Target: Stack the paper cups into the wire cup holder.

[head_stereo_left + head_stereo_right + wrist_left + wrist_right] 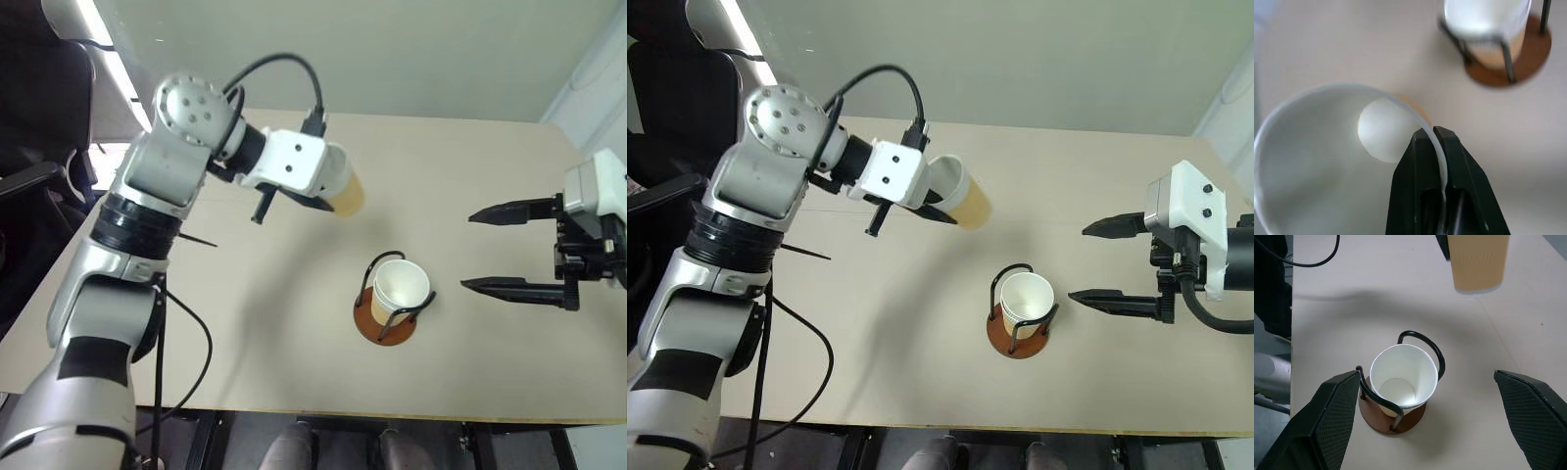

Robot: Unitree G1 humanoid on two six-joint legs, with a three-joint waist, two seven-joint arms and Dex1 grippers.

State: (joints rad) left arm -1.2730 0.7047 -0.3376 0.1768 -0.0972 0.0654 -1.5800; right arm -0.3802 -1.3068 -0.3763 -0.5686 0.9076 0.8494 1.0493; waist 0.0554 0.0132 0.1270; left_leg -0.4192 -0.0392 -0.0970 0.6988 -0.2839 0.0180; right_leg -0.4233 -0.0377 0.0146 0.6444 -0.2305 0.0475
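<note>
Holding a cup (960, 193) by its rim, left gripper (1436, 147) pinched shut on the wall, lifted above the table (294, 323), axis tilted, base aimed toward the holder (386, 321). Holder sits nearer and to the right, one cup (400, 290) already upright inside. Right gripper (505, 249) wide open, empty, just beside the holder.

Count on inspection: two paper cups, one in the air (963, 199) and one seated in the holder (1027, 299). One wire cup holder (1018, 342), showing two black wire loops over one round brown base. One table (1097, 176). Two grippers, left (911, 211) and right (1102, 262).
</note>
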